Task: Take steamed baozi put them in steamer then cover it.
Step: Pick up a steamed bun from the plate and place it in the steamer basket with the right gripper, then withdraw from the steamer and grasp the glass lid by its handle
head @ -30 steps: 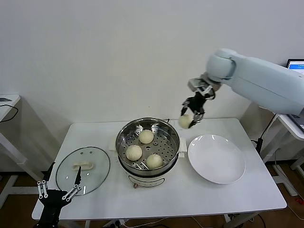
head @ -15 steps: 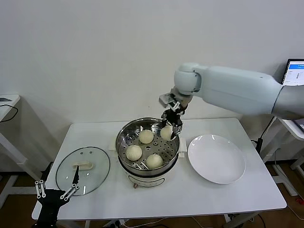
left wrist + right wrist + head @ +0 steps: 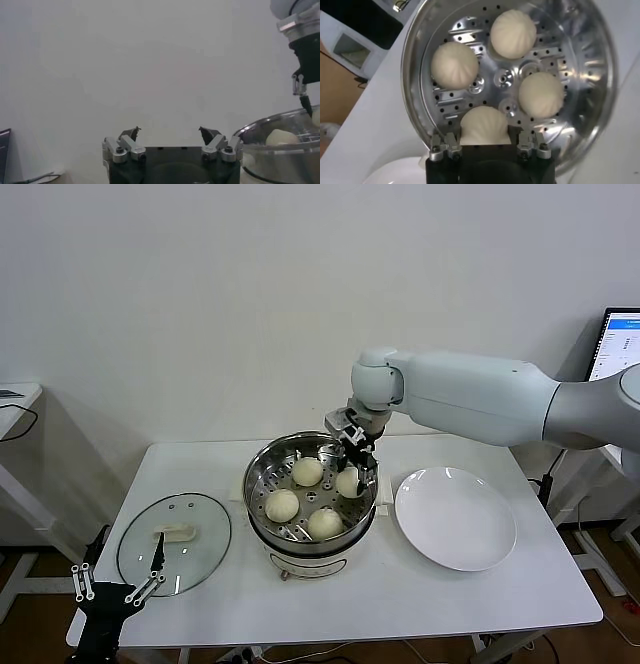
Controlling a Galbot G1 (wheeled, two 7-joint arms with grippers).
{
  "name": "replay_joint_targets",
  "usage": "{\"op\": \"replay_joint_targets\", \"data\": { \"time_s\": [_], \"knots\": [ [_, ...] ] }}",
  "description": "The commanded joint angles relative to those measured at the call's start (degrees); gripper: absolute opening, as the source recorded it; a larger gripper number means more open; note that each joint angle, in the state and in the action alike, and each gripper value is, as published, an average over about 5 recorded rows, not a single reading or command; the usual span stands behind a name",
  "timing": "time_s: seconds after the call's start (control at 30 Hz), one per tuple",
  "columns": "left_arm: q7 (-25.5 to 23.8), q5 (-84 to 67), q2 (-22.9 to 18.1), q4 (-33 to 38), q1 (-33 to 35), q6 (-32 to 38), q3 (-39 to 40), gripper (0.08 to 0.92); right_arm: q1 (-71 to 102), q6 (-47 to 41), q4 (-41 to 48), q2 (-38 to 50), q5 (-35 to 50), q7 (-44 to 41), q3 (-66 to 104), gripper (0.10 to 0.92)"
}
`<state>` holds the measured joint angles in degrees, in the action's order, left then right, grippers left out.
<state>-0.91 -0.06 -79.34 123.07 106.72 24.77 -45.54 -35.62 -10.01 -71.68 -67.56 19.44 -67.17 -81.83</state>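
Over the right side of the steamer [image 3: 311, 500], the right gripper [image 3: 355, 467] was closed on the fourth baozi [image 3: 348, 482], holding it just above or at the perforated tray [image 3: 505, 80]; contact with the tray could not be confirmed. Three baozi [image 3: 307, 471] lay on the tray at the far, left and near positions, leaving the right quarter free. The white plate [image 3: 456, 518] at right carried nothing. The glass lid [image 3: 174, 541] lay flat on the table [image 3: 400, 594] to the left of the steamer, handle up. The left gripper [image 3: 118, 593] hung at the near left table edge beside the lid, jaws spread wide and holding nothing. In my judgement, the placing step would be best completed by lowering the bun until it rests in the free quarter, clear of its neighbours and the steel wall, then parting the fingers only slightly and lifting straight up, so the soft dough is neither dragged nor dented. The lid remains to be fitted.
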Motion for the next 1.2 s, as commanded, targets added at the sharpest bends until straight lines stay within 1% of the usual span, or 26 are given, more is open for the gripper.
{"op": "replay_joint_targets", "data": {
  "time_s": [0.03, 0.33, 0.57, 0.77, 1.0, 1.07, 1.1, 1.17, 1.2],
  "knots": [
    [0.0, -0.1, 0.0, 0.1, 0.1, 0.0, 0.0, 0.823, 1.5, -0.2, 0.4, -0.7, -1.2, 0.7, -0.4, 0.640],
    [0.2, -0.1, 0.0, 0.2, 0.1, 0.0, -0.1, 0.823, 2.7, -0.3, 1.6, -1.0, -2.1, 2.4, 0.0, 0.678],
    [0.4, -0.1, 0.0, 0.1, 0.0, 0.0, -0.3, 0.823, 2.7, -0.3, 1.3, -0.8, -1.7, 3.0, 0.8, 0.753],
    [0.5, 0.0, 0.0, 0.2, -0.1, -0.1, -0.4, 0.823, 1.7, -0.3, -0.8, 0.7, -1.0, 2.7, 1.9, 0.815],
    [0.6, 0.1, 0.1, 0.9, -0.2, -0.5, -0.6, 0.823, 1.5, -0.4, -3.8, 4.3, 1.8, 3.4, 6.8, 0.823],
    [0.7, 0.3, 0.2, 0.9, -0.2, -0.6, -0.9, 0.823, 2.4, -0.1, -4.7, 6.2, 4.2, 5.4, 10.8, 0.823],
    [0.7, 0.4, 0.3, 0.9, -0.3, -0.6, -1.2, 0.823, 3.0, 0.6, -5.3, 7.4, 5.8, 7.7, 13.2, 0.823],
    [0.9, 1.0, 0.4, 0.9, -0.6, -0.6, -1.6, 0.823, 4.6, 3.0, -6.6, 9.8, 8.6, 14.8, 16.9, 0.823],
    [1.1, 1.4, 0.5, 0.9, -0.9, -0.7, -1.9, 0.823, 5.7, 4.5, -7.4, 11.1, 10.1, 20.5, 18.7, 0.823]
  ]
}}
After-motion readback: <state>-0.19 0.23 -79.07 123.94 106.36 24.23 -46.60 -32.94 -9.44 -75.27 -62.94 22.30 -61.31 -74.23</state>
